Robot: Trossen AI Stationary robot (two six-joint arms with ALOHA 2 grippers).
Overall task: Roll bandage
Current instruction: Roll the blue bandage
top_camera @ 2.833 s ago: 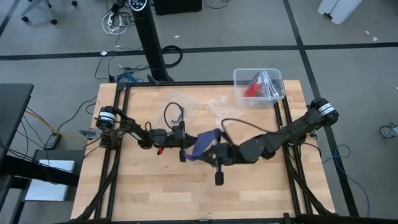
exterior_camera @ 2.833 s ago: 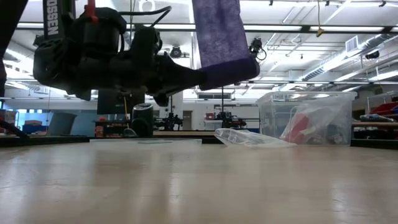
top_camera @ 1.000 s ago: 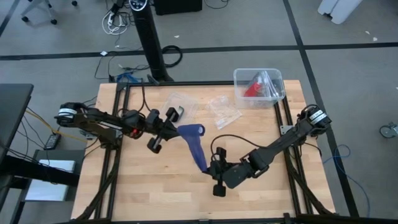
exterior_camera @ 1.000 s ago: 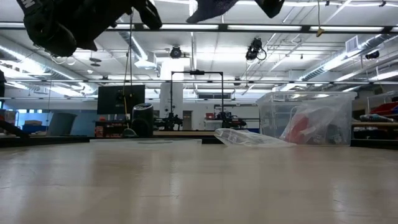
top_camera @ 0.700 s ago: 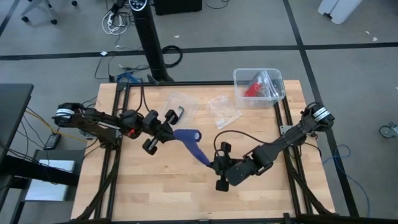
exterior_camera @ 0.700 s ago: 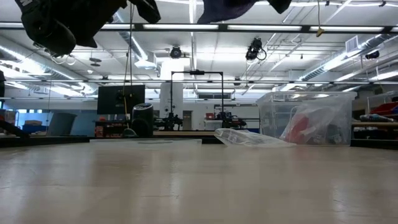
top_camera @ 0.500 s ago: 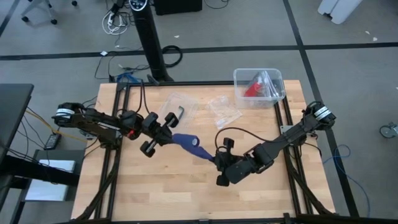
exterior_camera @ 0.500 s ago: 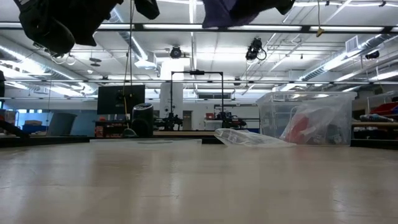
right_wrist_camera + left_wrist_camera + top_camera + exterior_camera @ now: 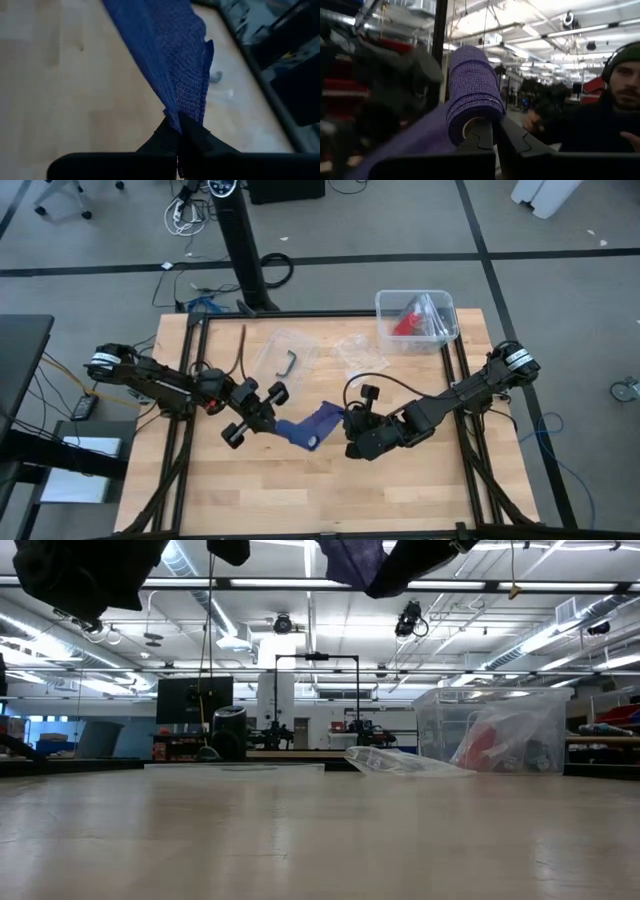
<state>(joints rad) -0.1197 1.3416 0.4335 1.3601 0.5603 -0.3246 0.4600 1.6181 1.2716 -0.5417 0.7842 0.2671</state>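
Note:
The dark blue bandage hangs in the air over the middle of the table, stretched between my two grippers. One end of it is wound into a small roll, and a short strip runs from there to its free end. My left gripper is shut on the roll end and comes from the table's left. My right gripper is shut on the strip's free end and comes from the right. In the low view a dark fold of the bandage shows at the top edge. My left gripper pinches the roll's end between its two fingertips, where the roll's open core shows. The roll sticks out past the fingers, clear of the table, and the strip trails off from its side. My right gripper pinches the strip's free end between its two fingertips, the cloth bunched into folds there. The fingers slant downward from the table's right. The strip runs away from them toward the roll, lifted clear of the wood.
A clear plastic bin holding a red item stands at the far right corner. Two clear plastic bags lie on the far half of the table. A person shows beyond the table in the left wrist view.
My left gripper has carried the roll toward the near edge and turned its wrist. My right gripper has moved toward the far edge with the free end, tipping and rolling. The strip, which ran far to near, now runs left to right and looks shorter between the grippers.

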